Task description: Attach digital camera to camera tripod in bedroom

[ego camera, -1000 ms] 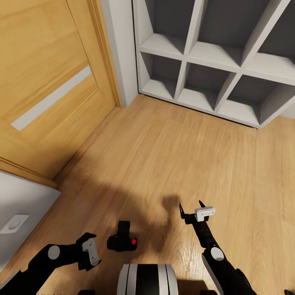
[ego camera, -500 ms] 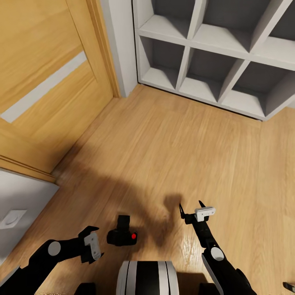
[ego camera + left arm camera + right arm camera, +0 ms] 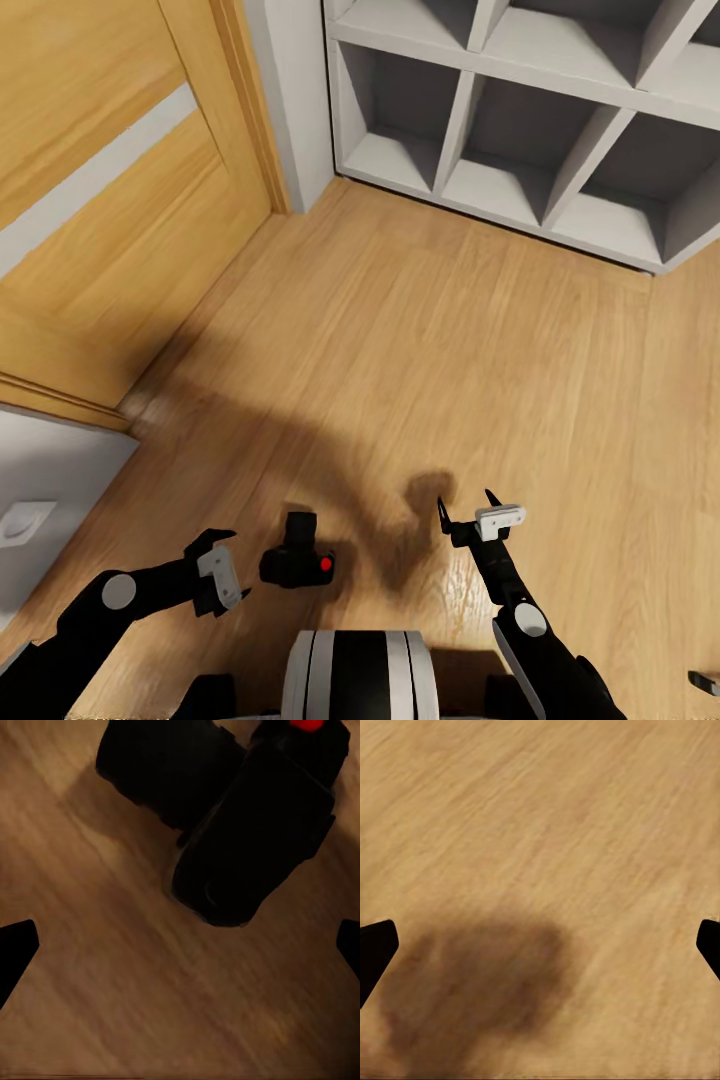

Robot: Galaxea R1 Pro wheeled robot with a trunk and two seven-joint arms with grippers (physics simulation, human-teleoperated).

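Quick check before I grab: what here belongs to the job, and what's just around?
Job:
camera, lying on the floor
left gripper, jaws open beside it
right gripper, jaws open, empty

Just around:
wooden door
white cube shelf

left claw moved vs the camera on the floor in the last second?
Yes. The left claw has risen in the head view and closed in on the digital camera, which lies on the floor.

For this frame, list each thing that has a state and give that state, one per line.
digital camera: lying on the wood floor, ungripped, red button showing.
left pincer: open, empty, beside the camera.
right pincer: open, empty, above bare floor.
wooden door: cannot tell if fully shut.
cube shelf: visible compartments empty.
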